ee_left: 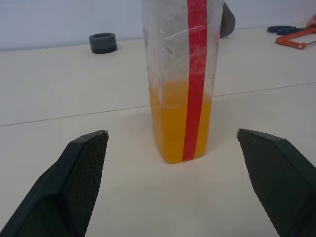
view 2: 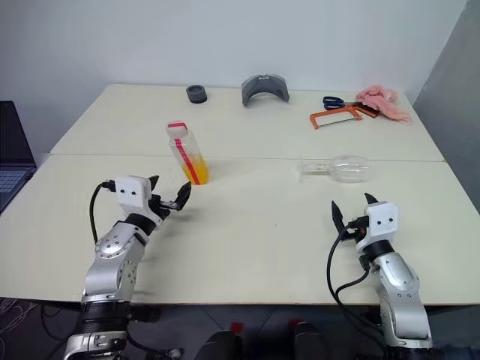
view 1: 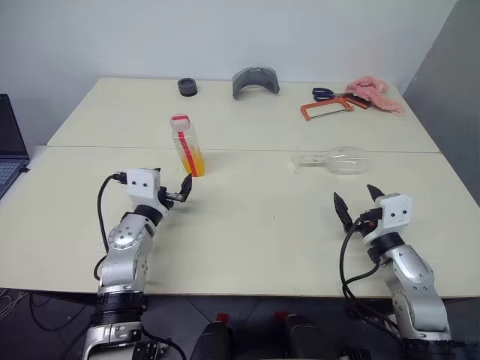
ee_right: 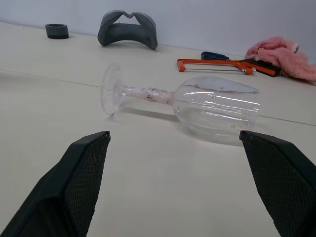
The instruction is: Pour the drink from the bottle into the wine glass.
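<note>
The bottle [view 1: 187,146] stands upright on the table, left of centre, capped in pinkish red with a red stripe down its side. The orange drink [ee_left: 170,131] fills roughly its lower half. My left gripper [view 1: 172,181] is open just in front of the bottle, level with its middle and not touching it; its fingers [ee_left: 84,163] flank the bottle in the left wrist view. The empty wine glass [view 1: 334,159] lies on its side to the right, foot toward the bottle. A short way before the glass, my right gripper [view 1: 353,193] is open and apart from it.
Along the far edge lie a dark ring [view 1: 187,87], a grey curved piece [view 1: 255,81], blue-handled scissors [view 1: 324,94], an orange hacksaw [view 1: 326,110] and a pink cloth [view 1: 373,92]. A laptop [view 1: 7,150] sits off the table's left. A seam [view 1: 247,149] crosses the table.
</note>
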